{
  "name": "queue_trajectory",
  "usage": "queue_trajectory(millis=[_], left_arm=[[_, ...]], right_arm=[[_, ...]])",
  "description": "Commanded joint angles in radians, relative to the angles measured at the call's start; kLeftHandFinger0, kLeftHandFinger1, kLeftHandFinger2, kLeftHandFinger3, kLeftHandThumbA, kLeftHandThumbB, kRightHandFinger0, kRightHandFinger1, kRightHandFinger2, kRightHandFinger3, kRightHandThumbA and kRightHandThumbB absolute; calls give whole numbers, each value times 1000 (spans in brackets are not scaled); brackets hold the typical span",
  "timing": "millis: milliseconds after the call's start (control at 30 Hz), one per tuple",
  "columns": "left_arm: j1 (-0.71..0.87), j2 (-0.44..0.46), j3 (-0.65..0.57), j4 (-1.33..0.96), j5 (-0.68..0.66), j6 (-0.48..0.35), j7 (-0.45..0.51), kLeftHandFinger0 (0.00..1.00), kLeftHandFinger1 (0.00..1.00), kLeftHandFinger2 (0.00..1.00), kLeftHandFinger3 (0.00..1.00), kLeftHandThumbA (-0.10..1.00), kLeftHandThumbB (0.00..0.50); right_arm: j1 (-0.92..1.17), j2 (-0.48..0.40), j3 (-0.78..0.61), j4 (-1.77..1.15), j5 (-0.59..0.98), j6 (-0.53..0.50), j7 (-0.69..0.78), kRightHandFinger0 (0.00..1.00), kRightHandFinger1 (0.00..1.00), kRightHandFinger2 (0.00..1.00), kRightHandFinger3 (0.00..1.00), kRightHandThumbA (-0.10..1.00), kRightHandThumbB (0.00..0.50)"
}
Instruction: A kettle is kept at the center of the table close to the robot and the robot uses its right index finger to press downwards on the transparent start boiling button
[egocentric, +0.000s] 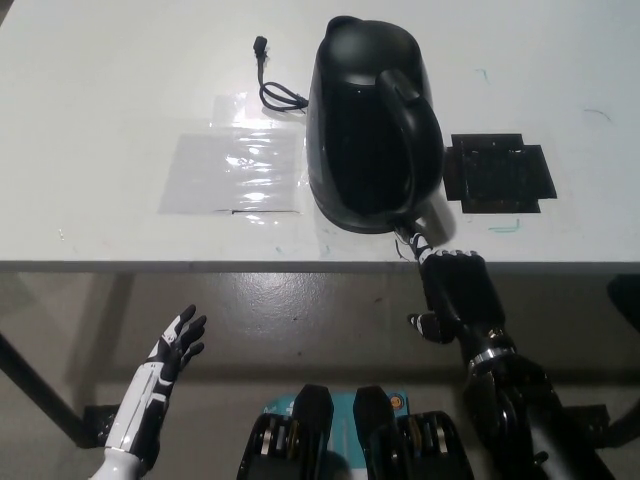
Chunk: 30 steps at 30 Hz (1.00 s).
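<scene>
One view, head: black plastic kettle (372, 125) at table (100, 80) centre-front; black right hand (455, 285) curled, forefinger at translucent button (432, 222) by handle base, press unconfirmed; white left hand (170, 355) idle low, fingers spread

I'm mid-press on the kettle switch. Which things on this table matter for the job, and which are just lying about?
Belongs to the job:
kettle, black, centre of the table
transparent button at the handle's base
right hand, one finger reaching up to the button

Just lying about:
clear plastic sheet
loose black cord
black square mat
left hand, resting open below the table edge
</scene>
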<state>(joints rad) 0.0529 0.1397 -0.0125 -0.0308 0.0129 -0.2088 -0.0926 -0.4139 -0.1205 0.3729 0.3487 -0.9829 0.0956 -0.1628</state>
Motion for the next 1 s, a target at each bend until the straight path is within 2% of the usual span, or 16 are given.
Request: queue_trajectory(millis=[0,33,167,200,267,467,700,867,933,967], left_arm=[[-16,17,-1,-26,4,-16,-11,1000,1000,1000,1000,997,330],[-16,15,0,-27,1,-13,-11,1000,1000,1000,1000,994,339],[-18,16,0,-27,2,-14,-10,1000,1000,1000,1000,997,338],[-19,14,0,-25,4,-17,-8,1000,1000,1000,1000,996,333],[-19,15,0,-22,4,-25,-9,1000,1000,1000,1000,994,319],[-21,16,0,-25,4,-22,-10,1000,1000,1000,1000,993,320],[-25,16,0,-22,7,-23,-7,1000,1000,1000,1000,997,320],[-25,16,1,-23,11,-19,-5,1000,1000,1000,1000,998,317],[-26,17,2,-24,8,-19,-6,1000,1000,1000,1000,997,313],[-26,15,3,-25,7,-17,-5,1000,1000,1000,1000,994,316]], right_arm=[[-51,1,-4,5,30,-5,-25,0,0,154,1000,1000,194],[-52,-1,-2,11,29,-7,-29,0,0,156,1000,1000,194],[-57,-2,7,37,19,-1,-37,9,38,292,1000,1000,194],[-59,-2,9,44,19,1,-36,23,62,339,1000,1000,195],[-61,-2,11,56,23,1,-34,30,78,372,1000,1000,196],[-67,2,14,113,30,15,-35,1,36,292,1000,1000,196],[-77,3,16,181,49,-5,-68,0,4,266,1000,1000,201],[-78,0,26,216,54,-13,-98,0,0,97,1000,1000,201],[-75,-1,27,206,62,-20,-103,0,0,95,1000,1000,202],[-68,-7,29,178,58,-16,-95,0,7,140,1000,1000,200]])
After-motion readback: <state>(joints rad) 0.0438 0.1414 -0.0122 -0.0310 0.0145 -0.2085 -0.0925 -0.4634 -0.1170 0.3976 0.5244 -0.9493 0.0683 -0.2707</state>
